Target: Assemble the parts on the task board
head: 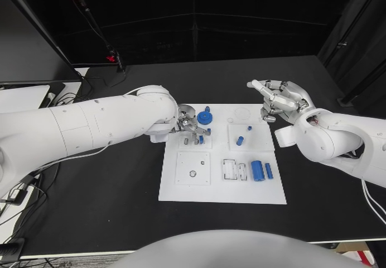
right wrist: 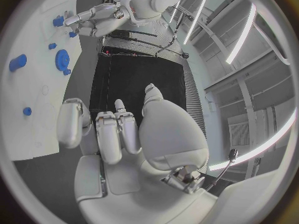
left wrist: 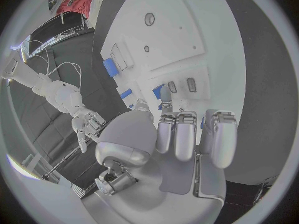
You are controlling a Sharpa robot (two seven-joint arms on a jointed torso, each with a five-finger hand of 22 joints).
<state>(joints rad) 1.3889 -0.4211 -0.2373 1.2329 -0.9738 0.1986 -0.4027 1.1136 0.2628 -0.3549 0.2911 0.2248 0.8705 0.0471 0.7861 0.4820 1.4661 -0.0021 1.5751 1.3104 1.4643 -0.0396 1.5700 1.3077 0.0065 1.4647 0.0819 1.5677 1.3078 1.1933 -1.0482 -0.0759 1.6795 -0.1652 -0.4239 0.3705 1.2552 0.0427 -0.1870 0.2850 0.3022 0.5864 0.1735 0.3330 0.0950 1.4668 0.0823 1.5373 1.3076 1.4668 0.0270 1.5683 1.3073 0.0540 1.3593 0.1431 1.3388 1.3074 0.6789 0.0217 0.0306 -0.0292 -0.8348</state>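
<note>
1. Black curtains close off the room behind a black desk (head: 120,184), on which the white task board (head: 221,192) lies at the centre, between the two arms
2. Left hand (head: 189,124) is low over the board's far-left corner. In the left wrist view its fingers (left wrist: 176,137) are curled downward close together over the board; whether they pinch a part cannot be told, since the fingertips hide the contact area
3. Right hand (head: 281,100) is raised just beyond the board's far-right corner. Its fingers are apart and hold nothing, as the right wrist view also shows
4. Parts that appear seated: a blue gear (head: 204,118) at the far edge beside the left hand, and two small blue pegs (head: 240,140) standing in the far-right plate
5. Parts that appear loose: a larger blue cylinder (head: 257,170) and a slim blue bar (head: 269,171) lie side by side on the near-right area, next to two open rectangular slots (head: 231,169)
6. Near-left plate (head: 193,168) carries a round opening with nothing blue in it
7. Judged progress: roughly midway. The far stations are partly populated; the near slots and the round opening are unfilled, and the loose cylinder and bar are probably meant for them
8. Markings: no brand, label or writing can be read on the board, the parts or the arms
</note>
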